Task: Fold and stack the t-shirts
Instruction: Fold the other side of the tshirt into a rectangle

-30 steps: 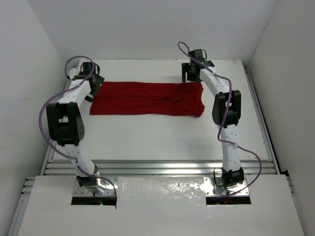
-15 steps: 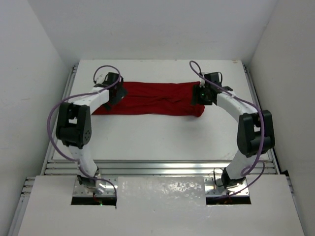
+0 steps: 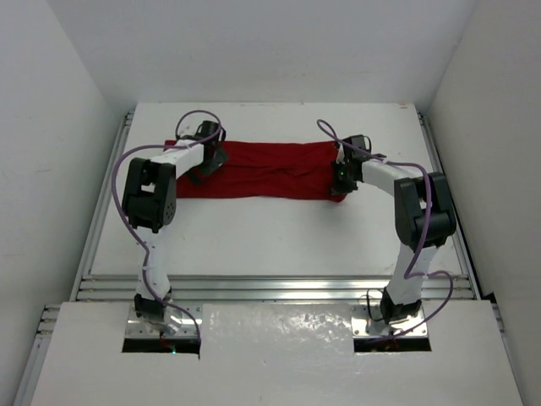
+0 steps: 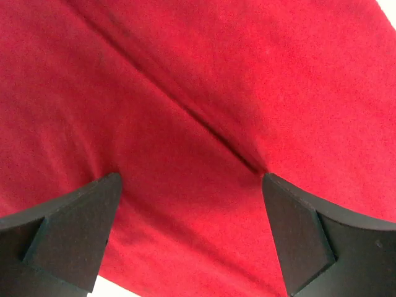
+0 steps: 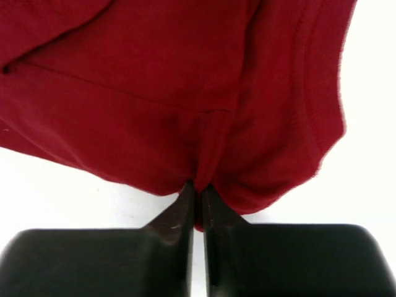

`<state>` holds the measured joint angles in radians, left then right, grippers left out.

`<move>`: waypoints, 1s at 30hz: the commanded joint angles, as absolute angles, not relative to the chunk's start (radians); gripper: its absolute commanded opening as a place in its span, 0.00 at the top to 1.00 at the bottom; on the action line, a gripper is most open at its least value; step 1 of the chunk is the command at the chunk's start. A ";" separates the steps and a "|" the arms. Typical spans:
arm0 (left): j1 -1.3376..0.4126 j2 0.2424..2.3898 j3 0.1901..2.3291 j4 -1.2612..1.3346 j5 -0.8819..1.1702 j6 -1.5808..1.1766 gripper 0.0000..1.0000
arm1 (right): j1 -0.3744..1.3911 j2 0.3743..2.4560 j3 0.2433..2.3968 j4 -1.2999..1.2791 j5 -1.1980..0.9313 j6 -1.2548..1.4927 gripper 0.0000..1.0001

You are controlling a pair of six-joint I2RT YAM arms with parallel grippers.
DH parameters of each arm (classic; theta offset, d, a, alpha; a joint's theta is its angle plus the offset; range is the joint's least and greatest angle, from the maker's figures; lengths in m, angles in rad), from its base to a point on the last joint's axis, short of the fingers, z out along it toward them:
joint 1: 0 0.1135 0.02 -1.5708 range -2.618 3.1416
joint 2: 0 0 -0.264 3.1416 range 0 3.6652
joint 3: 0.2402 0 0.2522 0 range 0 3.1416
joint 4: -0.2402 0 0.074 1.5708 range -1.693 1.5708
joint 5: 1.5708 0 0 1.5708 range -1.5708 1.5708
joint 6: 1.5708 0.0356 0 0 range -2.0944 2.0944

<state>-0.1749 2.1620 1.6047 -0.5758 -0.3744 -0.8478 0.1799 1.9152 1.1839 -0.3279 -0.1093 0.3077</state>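
Observation:
The dark red t-shirt (image 3: 270, 169) lies as a long strip across the far half of the white table (image 3: 270, 237). My left gripper (image 3: 205, 162) hovers over the strip's left part. In the left wrist view it (image 4: 192, 182) stands wide open, with the red cloth (image 4: 185, 93) spread flat under both fingers and nothing held between them. At the strip's right end sits my right gripper (image 3: 340, 176). The right wrist view shows this gripper (image 5: 198, 189) shut on a pinched fold at the near edge of the t-shirt (image 5: 154, 93).
White walls close in the table on the left, right and back. A band of metal rails (image 3: 279, 288) runs across the near side, in front of the arm bases. Purple cables loop off both arms.
At the shirt's two ends, the left arm moved a little inward and the right arm toward the near side. The right gripper closed on the fabric edge; the left stayed open.

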 commanded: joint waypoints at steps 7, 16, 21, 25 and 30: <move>-0.150 2.140 1.505 -0.661 -0.512 -0.971 0.03 | 0.134 1.936 1.328 -0.402 0.031 0.134 1.00; -0.146 2.089 1.436 -0.615 -0.549 -0.939 0.03 | 0.078 2.088 1.502 -0.636 -0.024 0.046 1.00; -0.152 2.043 1.413 -0.560 -0.512 -0.861 0.03 | 0.078 2.126 1.533 -0.788 -0.094 0.075 0.81; -0.155 1.994 1.408 -0.541 -0.497 -0.830 0.03 | 0.077 2.025 1.532 -0.761 -0.066 0.109 0.57; -0.164 1.928 1.414 -0.512 -0.465 -0.795 0.02 | 0.078 1.950 1.643 -0.747 -0.078 0.181 0.47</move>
<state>-0.1684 2.0281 1.4094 -0.5423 -0.4801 -0.8333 0.0834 2.0689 1.5589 -0.7689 -0.0772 0.1295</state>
